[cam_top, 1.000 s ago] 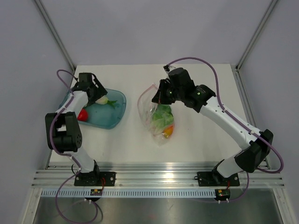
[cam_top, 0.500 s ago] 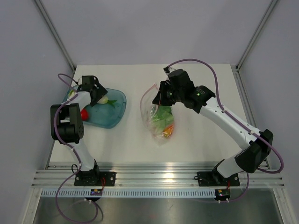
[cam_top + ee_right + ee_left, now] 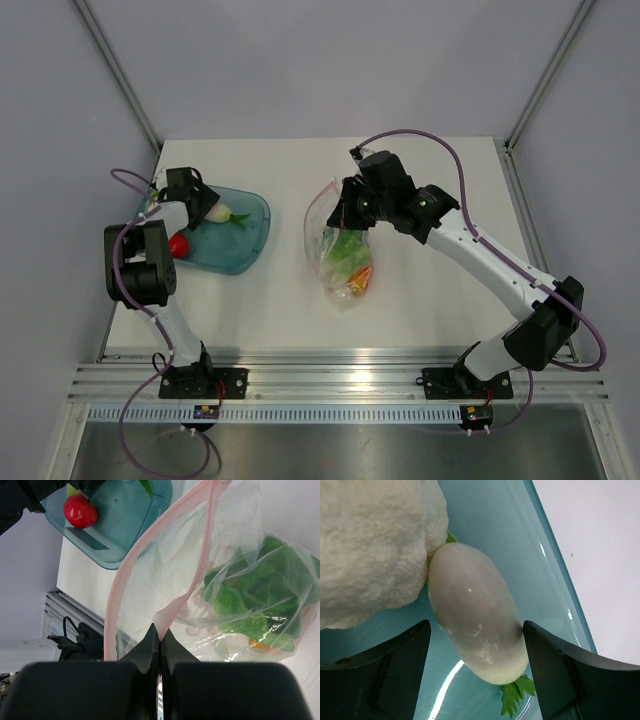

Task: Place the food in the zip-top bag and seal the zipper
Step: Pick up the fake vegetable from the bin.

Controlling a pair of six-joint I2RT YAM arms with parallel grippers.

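Note:
My left gripper [image 3: 207,207] is open inside the teal bowl [image 3: 245,250]. Its jaws straddle a whitish oval radish piece [image 3: 475,630] with a green leaf [image 3: 517,695]; the right finger [image 3: 565,680] is against it, the left finger [image 3: 395,675] stands apart. A cream cauliflower piece [image 3: 370,545] lies beside it. A red tomato [image 3: 179,245] sits in the bowl. My right gripper [image 3: 160,630] is shut on the pink zipper [image 3: 117,595] edge of the zip-top bag [image 3: 340,262], holding its mouth up and open. Green leafy food [image 3: 260,595] and an orange piece [image 3: 257,642] are inside the bag.
The bowl also shows in the right wrist view [image 3: 125,525], left of the bag, with the tomato [image 3: 80,511] in it. Grey walls close the table at the left, back and right. A metal rail [image 3: 340,385] runs along the near edge.
My left gripper has settled lower into the bowl over the white piece, its arm swinging left. My right gripper has shifted slightly, holding the bag mouth.

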